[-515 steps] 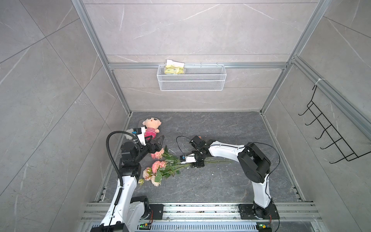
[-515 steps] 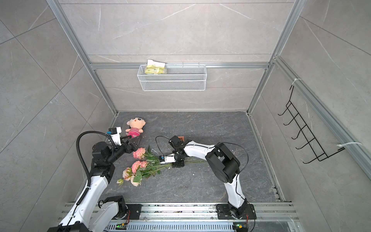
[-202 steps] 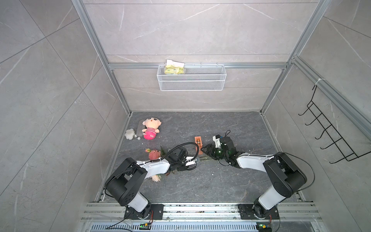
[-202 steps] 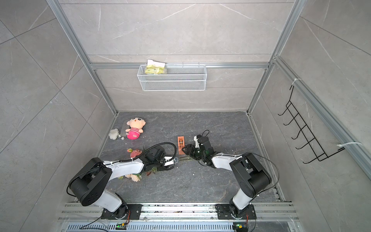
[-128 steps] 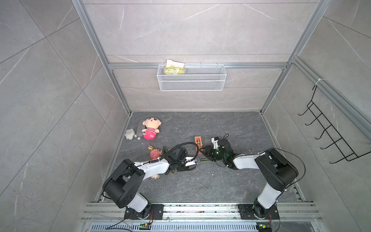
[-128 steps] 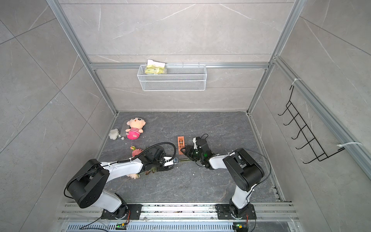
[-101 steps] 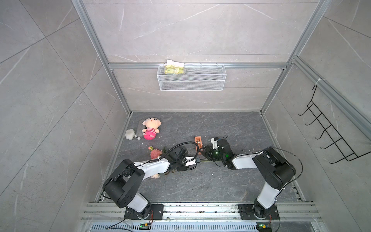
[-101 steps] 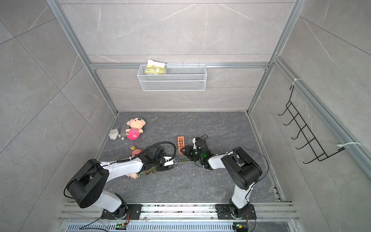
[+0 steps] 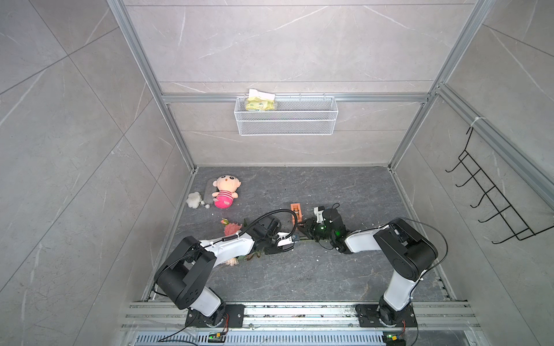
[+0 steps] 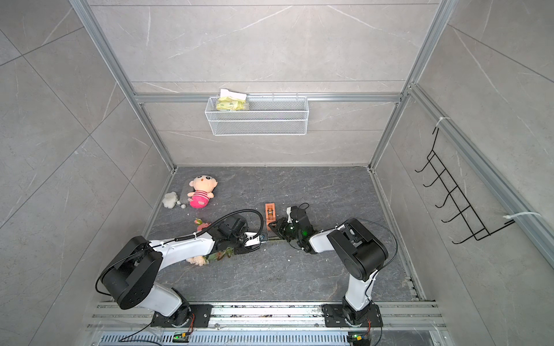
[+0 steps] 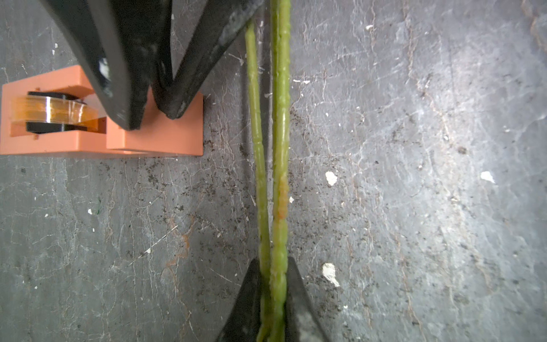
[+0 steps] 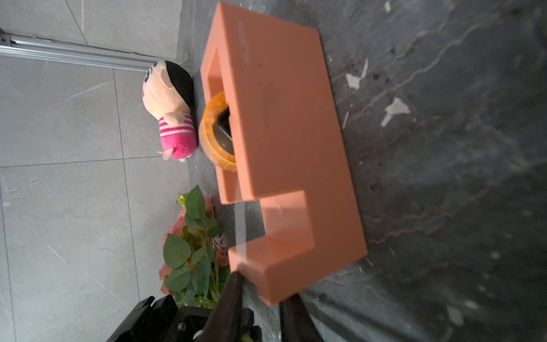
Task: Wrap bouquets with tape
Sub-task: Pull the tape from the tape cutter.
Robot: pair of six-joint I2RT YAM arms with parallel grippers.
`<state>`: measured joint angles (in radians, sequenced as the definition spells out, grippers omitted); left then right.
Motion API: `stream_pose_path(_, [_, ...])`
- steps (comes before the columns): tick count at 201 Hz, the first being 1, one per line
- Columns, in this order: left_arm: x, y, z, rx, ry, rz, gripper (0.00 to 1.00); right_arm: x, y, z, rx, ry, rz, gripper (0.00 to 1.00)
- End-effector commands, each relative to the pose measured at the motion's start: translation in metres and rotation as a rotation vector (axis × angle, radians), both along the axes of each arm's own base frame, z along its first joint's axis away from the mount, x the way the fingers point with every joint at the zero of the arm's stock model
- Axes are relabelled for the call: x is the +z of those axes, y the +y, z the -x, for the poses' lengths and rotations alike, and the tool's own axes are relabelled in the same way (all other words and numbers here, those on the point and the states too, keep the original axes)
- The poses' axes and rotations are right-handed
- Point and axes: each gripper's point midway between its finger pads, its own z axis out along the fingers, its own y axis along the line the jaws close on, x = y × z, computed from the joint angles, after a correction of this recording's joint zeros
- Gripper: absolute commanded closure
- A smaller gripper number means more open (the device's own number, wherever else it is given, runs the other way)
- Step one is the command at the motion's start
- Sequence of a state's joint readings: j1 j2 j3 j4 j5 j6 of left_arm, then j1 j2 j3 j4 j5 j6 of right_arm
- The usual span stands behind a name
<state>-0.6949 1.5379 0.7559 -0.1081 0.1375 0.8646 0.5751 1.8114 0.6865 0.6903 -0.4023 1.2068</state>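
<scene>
— What does the left wrist view add?
— The left fingers clamped on the stems; the top views hide that.
— And the tape?
— In its dispenser on the counter, just beside the stems. The right fingers straddle its end, nearly together; whether they grip it, I cannot tell.

Right tool shifted from stems to end of tape dispenser, jaws narrowed, left arm lowered flat along floor

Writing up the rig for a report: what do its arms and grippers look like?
White links, black joints on the left arm and right arm. A black cable loops off the left. Black and tapered: left gripper, right gripper.
</scene>
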Motion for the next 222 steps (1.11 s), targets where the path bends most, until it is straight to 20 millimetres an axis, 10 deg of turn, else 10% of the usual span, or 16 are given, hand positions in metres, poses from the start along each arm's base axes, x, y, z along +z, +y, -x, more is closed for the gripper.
stream_pose_path(1, [0.011, -0.006, -0.006, 0.009, -0.002, 0.028, 1.0, 0.004, 0.002, -0.01, -0.031, -0.026, 0.001, 0.81])
stream_pose_path(79, [0.019, -0.006, -0.006, 0.009, -0.016, 0.039, 1.0, 0.027, -0.004, -0.005, -0.032, -0.044, 0.023, 1.0])
stream_pose_path(222, [0.045, -0.008, -0.012, 0.086, 0.116, 0.108, 1.0, 0.064, -0.001, 0.011, 0.012, -0.07, 0.01, 1.0])
